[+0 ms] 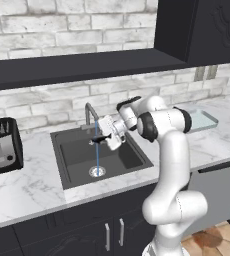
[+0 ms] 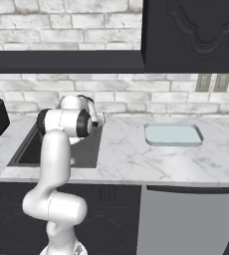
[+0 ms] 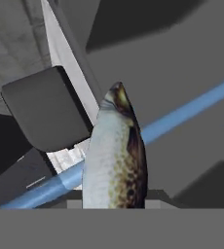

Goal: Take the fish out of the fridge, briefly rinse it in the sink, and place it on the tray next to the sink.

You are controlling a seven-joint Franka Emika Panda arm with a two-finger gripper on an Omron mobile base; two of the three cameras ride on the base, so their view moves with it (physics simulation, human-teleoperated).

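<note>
The marble counter (image 1: 32,187) is being spanned below the claw, with the black sink (image 1: 72,165) recessed directly beneath it. A dark toaster (image 1: 2,145) is being seen well off to the far side of the basin from the arm. The pale blue-green tray (image 2: 173,134) is lying on the counter well apart from the claw, beyond the sink's other edge, and nothing is lying in it. The steel faucet (image 1: 90,114) is arching just beside the claw, and a thin blue stream of water (image 1: 96,150) is running down from it to the round drain (image 1: 97,171) below.

The claw (image 1: 103,140) is being held over the basin, and the fish (image 3: 115,160) is being gripped in it: in the hand view the pale-bellied, dark-speckled body is rising from between the finger tips. In that view the blue stream is passing right behind the fish, so it is judged to be at, or just beside, the water.

The fetching from the fridge is judged done, since the fish is in hand at the sink. The rinse is judged to be under way. What is left is the carry across the counter and the setting down on the tray.
</note>
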